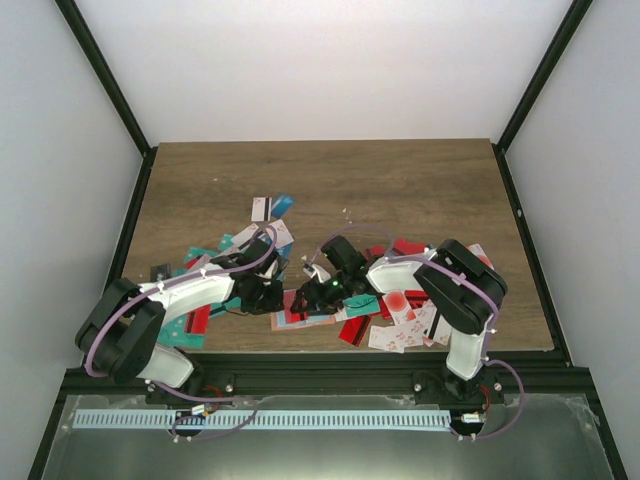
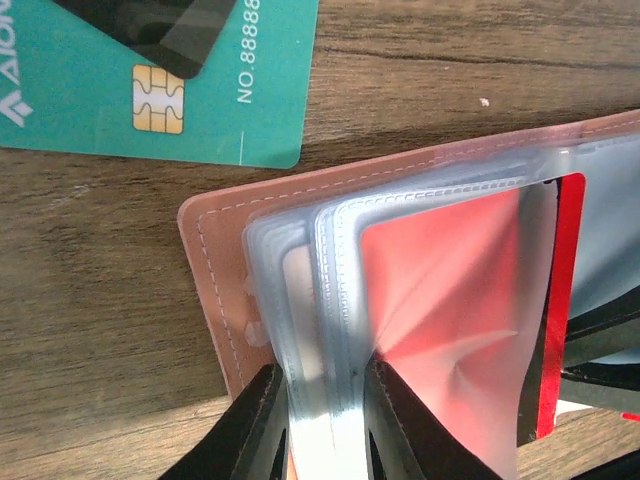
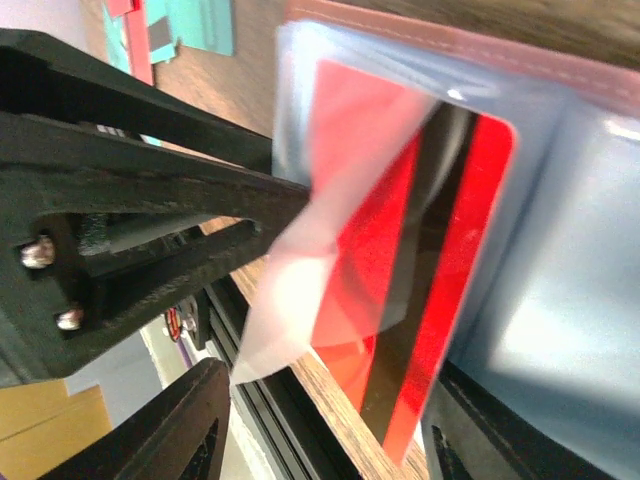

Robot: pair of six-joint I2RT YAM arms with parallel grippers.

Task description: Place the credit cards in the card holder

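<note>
The salmon-pink card holder (image 2: 214,290) lies open on the wood, its clear sleeves fanned upward. My left gripper (image 2: 326,425) is shut on a bundle of those sleeves near their edge. A red credit card with a black stripe (image 3: 455,250) sits partly inside one sleeve, its near end sticking out. My right gripper (image 3: 320,440) is open with that card's free end between the jaws, close beside the left gripper (image 3: 165,435). In the top view the left gripper (image 1: 268,293) and the right gripper (image 1: 306,297) meet over the card holder (image 1: 300,320) near the table's front edge.
A teal credit card (image 2: 150,90) with a chip lies just beyond the holder. Several more credit cards are scattered left (image 1: 270,208) and right (image 1: 400,305) of the grippers. The table's front edge and the black rail (image 3: 270,400) run right below the right gripper.
</note>
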